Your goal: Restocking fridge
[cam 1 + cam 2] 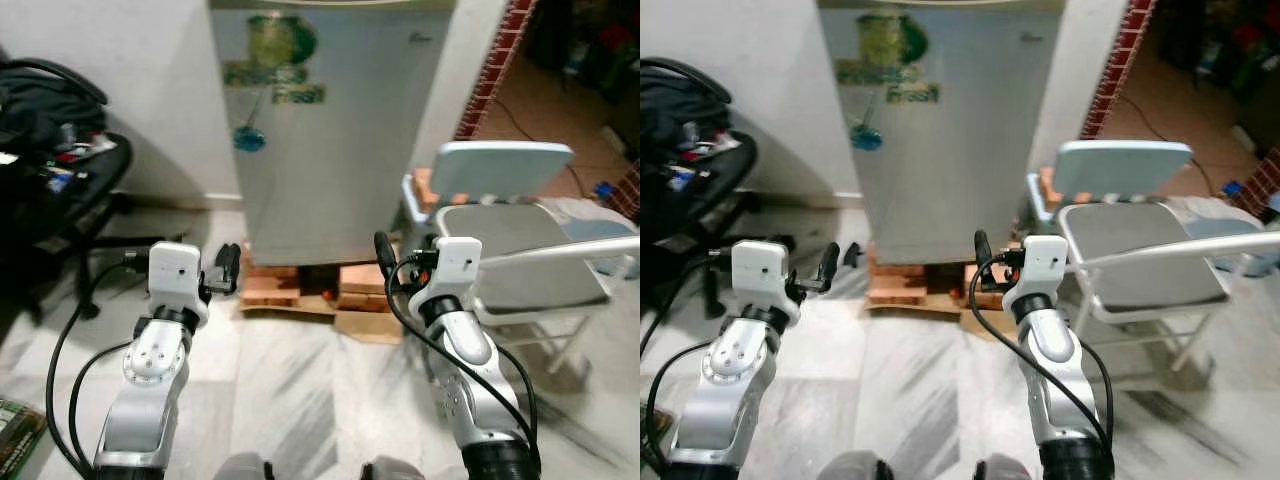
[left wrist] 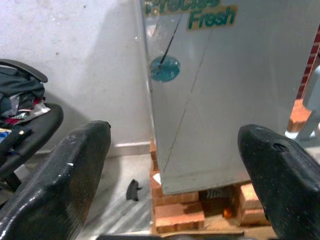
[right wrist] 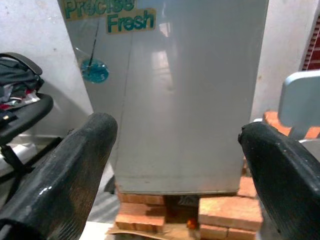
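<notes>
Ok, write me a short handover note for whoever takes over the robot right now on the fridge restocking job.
Left claw: open, empty, raised and pointed at the fridge.
Right claw: open, empty, likewise raised toward the fridge.
Fridge: straight ahead, door shut, standing on bricks.
Folding chair: on the robot's right, beside the fridge, seat bare.
Office chair: on the left, piled with clutter.
Done: robot faces the fridge.
Left: open the door, find the goods to stock (none evident here) and load them.
</notes>
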You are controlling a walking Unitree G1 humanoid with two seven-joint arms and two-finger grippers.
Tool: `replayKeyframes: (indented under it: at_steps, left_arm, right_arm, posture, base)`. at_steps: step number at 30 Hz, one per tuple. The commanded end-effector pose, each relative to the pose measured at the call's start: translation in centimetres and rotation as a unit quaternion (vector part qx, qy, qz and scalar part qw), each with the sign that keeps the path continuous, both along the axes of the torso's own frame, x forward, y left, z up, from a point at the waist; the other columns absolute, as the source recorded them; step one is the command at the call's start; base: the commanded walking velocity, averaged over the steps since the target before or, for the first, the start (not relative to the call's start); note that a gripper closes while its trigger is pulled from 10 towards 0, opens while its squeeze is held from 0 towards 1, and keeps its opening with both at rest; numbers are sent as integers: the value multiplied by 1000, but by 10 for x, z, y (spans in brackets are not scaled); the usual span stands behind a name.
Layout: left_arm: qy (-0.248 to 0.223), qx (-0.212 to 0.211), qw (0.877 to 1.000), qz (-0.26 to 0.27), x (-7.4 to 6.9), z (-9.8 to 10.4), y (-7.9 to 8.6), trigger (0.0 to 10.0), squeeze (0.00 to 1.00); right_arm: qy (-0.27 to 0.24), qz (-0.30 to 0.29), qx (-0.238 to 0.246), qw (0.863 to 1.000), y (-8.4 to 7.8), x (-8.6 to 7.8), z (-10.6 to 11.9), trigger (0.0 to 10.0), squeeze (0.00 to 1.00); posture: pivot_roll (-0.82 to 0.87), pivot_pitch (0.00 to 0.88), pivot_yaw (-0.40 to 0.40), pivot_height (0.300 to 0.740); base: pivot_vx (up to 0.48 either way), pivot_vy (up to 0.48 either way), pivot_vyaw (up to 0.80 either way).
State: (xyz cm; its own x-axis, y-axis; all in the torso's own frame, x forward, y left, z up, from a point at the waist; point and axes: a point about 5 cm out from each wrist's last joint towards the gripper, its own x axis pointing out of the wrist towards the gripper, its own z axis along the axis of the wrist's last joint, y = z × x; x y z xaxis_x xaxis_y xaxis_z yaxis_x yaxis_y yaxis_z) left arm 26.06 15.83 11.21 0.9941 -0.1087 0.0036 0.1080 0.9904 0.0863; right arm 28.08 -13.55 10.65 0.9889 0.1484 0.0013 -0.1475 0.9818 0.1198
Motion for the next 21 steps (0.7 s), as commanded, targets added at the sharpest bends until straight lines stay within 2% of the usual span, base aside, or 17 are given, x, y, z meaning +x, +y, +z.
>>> replayKeyframes:
  at_steps: [1, 10, 15, 19, 21]
  left_arm:
    - [3, -6, 1000, -18, -1, -1, -9, 10000, 0]
    - [22, -13, 1000, -9, -8, -11, -12, 10000, 0]
    - [23, -19, 1000, 0, -10, -13, -13, 10000, 0]
    - [45, -54, 997, 41, -12, -21, -5, 10000, 0]
    - [49, -61, 996, 40, -11, -22, -5, 10000, 0]
  right_arm:
    - [3, -18, -5, 1000, -13, -2, -1, 10000, 0]
    - [6, -30, -15, 999, -21, -1, -3, 10000, 0]
    - [12, -30, -10, 999, -18, -6, -10, 10000, 0]
    - [30, -27, -6, 999, -15, -10, -20, 10000, 0]
    - [29, -26, -6, 999, -14, -9, -20, 10000, 0]
  posture:
    - [70, 47, -7, 740]
    - [62, 41, 3, 740]
    - [58, 46, 5, 740]
    - [71, 39, 4, 740]
    - [70, 40, 6, 740]
  base:
    - [0, 480, -800]
    - [0, 480, -800]
    - [0, 480, -86]
    - [0, 480, 0]
    - [0, 480, -597]
